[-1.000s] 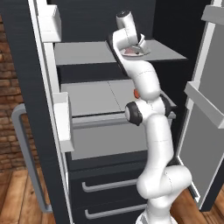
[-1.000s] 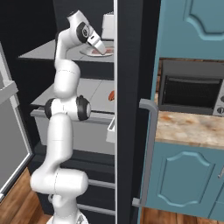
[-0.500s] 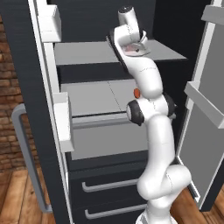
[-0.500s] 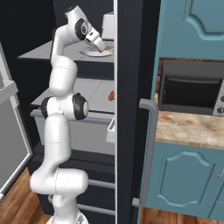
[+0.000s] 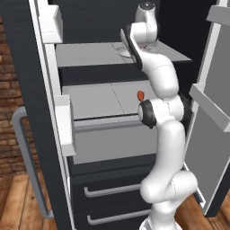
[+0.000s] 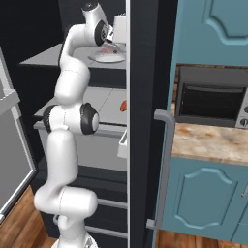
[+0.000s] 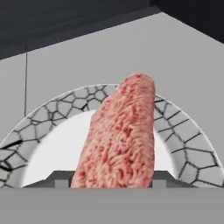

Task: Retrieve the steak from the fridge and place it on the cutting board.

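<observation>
Steak (image 7: 120,135) hung in the gripper just above the plate (image 7: 183,131) on the fridge's upper shelf (image 5: 90,54), long axis toward 1 o'clock in hand view; jaws closed on it.

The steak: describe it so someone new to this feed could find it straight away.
Start at the open black fridge and go to its upper grey shelf, where a pale round plate with a cracked-stone rim sits. The steak is in the gripper just above that plate, a long, pinkish-red slab with a grainy surface. The small round orange-red item is one shelf lower.
</observation>
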